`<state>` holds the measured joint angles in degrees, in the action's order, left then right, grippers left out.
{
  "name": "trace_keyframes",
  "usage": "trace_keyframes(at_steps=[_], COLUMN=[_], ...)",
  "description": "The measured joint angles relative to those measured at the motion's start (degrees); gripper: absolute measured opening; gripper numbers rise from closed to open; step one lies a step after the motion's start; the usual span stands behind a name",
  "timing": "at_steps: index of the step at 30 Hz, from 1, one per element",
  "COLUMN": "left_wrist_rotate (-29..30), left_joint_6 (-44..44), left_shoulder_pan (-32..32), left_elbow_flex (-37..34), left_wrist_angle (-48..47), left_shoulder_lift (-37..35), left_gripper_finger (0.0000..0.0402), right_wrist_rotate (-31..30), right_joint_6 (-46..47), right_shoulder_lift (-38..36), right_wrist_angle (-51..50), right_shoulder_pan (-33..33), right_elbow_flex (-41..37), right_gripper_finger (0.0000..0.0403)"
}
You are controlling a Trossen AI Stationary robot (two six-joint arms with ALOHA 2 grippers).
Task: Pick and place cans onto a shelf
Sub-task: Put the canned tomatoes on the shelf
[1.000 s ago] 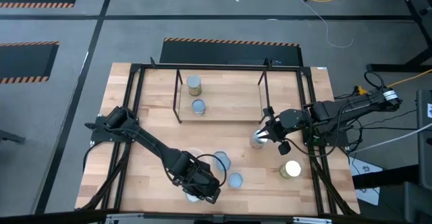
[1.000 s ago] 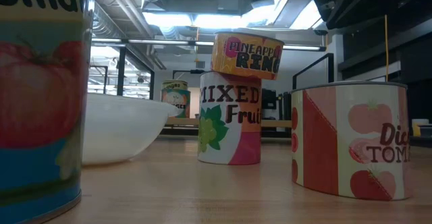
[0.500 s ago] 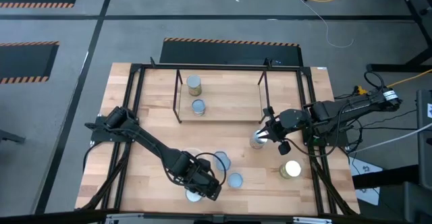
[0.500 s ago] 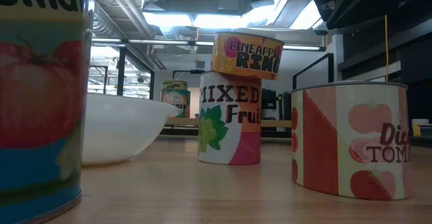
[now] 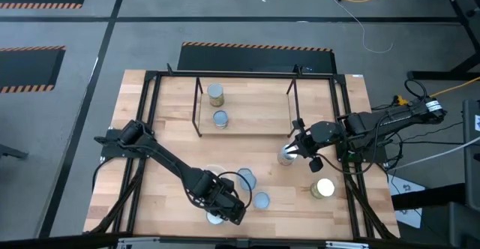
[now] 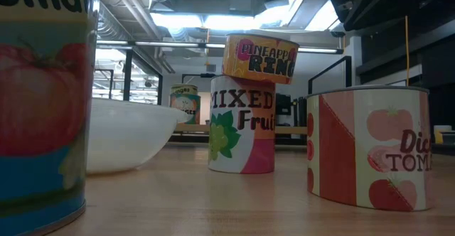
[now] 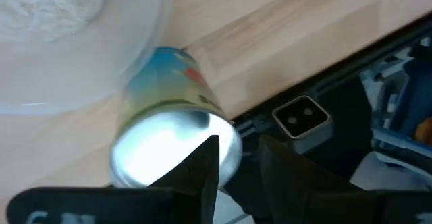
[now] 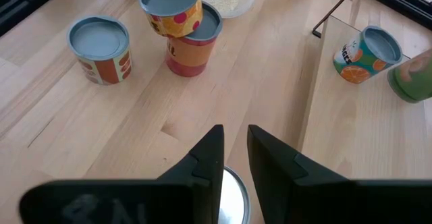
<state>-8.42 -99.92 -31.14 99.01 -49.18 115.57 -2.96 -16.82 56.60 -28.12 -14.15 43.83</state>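
Only the left arm has moved since a second ago, slightly down. From above, the left hand (image 5: pixel 225 206) is at a blue-label can (image 5: pixel 215 218) by the desk's (image 5: pixel 165 129) near edge. The right hand (image 5: pixel 297 152) is at a silver-topped can (image 5: pixel 286 157) beside the shelf (image 5: pixel 255 106). At desk level, ceiling lights are seen behind a tilted stack (image 6: pixel 243 133). Neither wrist view settles whether anything is grasped or released. A firm pinch and lift is probably needed next.

The left arm reaches from 9 o'clock toward 6 o'clock, its left gripper (image 5: pixel 225 206) low, fingers narrowly parted. The right arm stretches in from 3 o'clock, its right gripper (image 5: pixel 295 150) pointing toward centre, fingers narrowly apart
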Motion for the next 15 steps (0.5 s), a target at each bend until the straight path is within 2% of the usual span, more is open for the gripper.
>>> trace_keyframes(at_steps=[15], left_wrist_rotate=[-0.7], left_joint_6=[0.1], left_shoulder_pan=[0.0], left_elbow_flex=[0.0], left_wrist_angle=[-0.1], left_shoulder_lift=[1.3], left_gripper_finger=[0.0098], right_wrist_rotate=[0.0], right_joint_6=[0.0], right_shoulder_lift=[0.0], right_wrist_angle=[0.0], right_shoulder_pan=[0.0], right_elbow_flex=[0.0], right_gripper_finger=[0.0071])
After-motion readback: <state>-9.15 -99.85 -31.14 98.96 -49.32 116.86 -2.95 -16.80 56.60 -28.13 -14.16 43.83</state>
